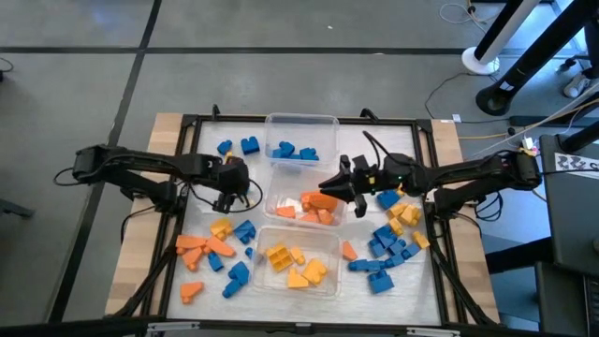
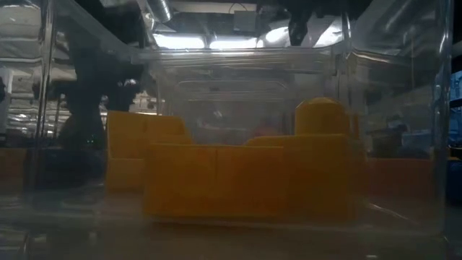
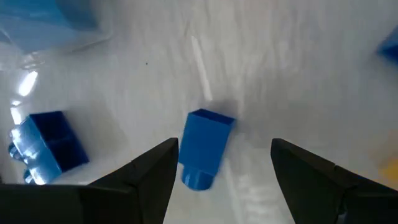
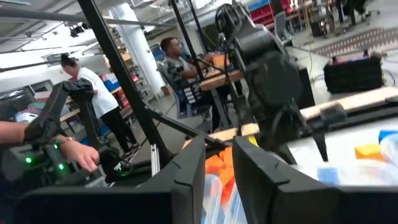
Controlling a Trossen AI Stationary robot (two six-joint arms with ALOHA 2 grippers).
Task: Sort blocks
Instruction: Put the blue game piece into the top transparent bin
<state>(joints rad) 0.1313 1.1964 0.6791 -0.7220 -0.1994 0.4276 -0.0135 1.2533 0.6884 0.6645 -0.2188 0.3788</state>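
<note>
Tubs: three clear ones in a row down the mat's (image 1: 299, 298) middle; the mid tub (image 1: 273, 199) is my landmark.
Far tub (image 1: 301, 120): beyond the mid tub, about four blue blocks (image 1: 292, 152) inside.
Mid tub contents: roughly five orange blocks (image 1: 316, 213).
Near tub (image 1: 329, 279): on the near side of the mid tub, about five yellow blocks (image 1: 298, 265), chunky bricks, one round-topped in the low view.
Loose blocks left of the mid tub: about a dozen, orange, blue and a yellow one, plus two blue ones up by the far tub.
Loose blocks right of the mid tub: a heap of blue and yellow, more than ten; I cannot count them exactly.
Left gripper (image 3: 221, 165): just left of the mid tub, fingers spread wide, empty, hanging over a blue block (image 3: 203, 148) lying on its side; a second studded blue brick (image 3: 48, 146) lies beside it.
Right gripper (image 1: 334, 181): over the mid tub's right edge, fingers nearly together, above the orange blocks (image 4: 219, 163).
People: at least three in the room behind.
</note>
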